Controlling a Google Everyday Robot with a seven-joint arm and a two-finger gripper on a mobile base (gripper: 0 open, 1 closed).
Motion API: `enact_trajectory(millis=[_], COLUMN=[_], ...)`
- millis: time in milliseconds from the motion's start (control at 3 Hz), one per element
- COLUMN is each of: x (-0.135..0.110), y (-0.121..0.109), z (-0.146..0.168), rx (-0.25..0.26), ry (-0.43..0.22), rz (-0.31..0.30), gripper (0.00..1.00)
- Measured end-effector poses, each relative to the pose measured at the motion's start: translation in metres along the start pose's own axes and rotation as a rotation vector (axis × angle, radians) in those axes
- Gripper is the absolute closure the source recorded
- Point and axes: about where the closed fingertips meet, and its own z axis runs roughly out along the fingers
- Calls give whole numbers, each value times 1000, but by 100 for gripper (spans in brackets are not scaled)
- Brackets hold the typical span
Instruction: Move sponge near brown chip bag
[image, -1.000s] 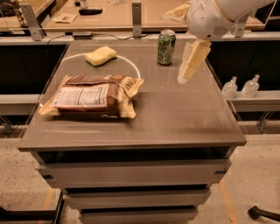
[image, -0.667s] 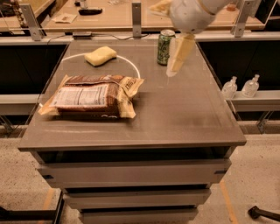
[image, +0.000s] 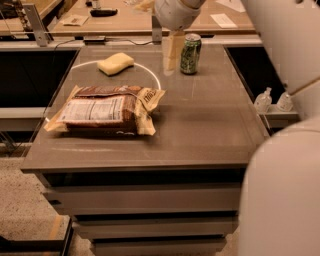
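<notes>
Compared to a second ago, the gripper (image: 169, 64) is now on the other side of the green can (image: 190, 53): it was hanging to the can's right, and now it sits just left of it, over the tabletop. It slants down from the white wrist, and honestly I can't tell whether it's spread or pressed together, since it just reads as one cream slab from this angle. It's holding nothing as far as I can see. Nothing else has budged. The sponge (image: 115, 63) is in its same spot at the back left of the tabletop, lying flat inside the arc of a thin white ring (image: 152, 75), off to the gripper's left and not touching it. The brown chip bag (image: 107, 110) lies flat nearer the front left, label panel up, with a clear gap of bare table between it and the sponge. A big chunk of the robot's white body (image: 280, 200) now fills the right foreground, and two small bottles (image: 263, 99) sit on a ledge beside the table.
</notes>
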Motion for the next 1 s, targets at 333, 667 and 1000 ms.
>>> enact_trajectory(millis=[333, 667, 1000], x=[7, 19, 30], y=[-29, -54, -81], z=[40, 40, 25], rx=[38, 165, 292], ry=[-142, -208, -112], rz=[18, 2, -55], gripper=[0, 0, 0])
